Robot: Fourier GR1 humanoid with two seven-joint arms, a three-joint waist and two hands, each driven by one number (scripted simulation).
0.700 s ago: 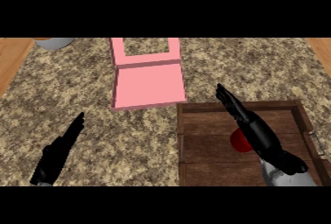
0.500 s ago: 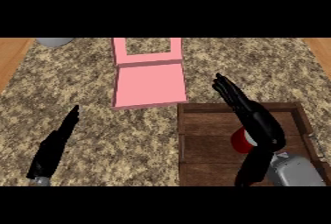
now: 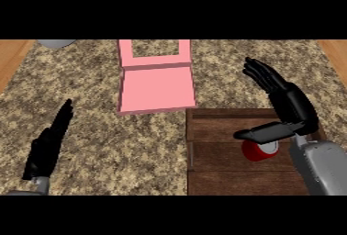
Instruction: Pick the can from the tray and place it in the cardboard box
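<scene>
The right hand point(image 3: 293, 108) has swung out toward 3 o'clock. Its fingers are straight and spread, and its thumb now juts over the can point(image 3: 258, 152), which sits ungrasped on the tray point(image 3: 217, 167) at 4 o'clock. The pink cardboard box point(image 3: 156, 89) waits at 11 o'clock from it. The left hand point(image 3: 46, 147) is held on edge at 8 o'clock.

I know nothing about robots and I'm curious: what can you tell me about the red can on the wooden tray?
The can is small and red, with a pale patch at its upper right that is probably one end. It rests on the dark wooden tray, near the tray's middle. The open right hand is above it, and its thumb hides the can's top edge. Whether they touch cannot be told.
</scene>
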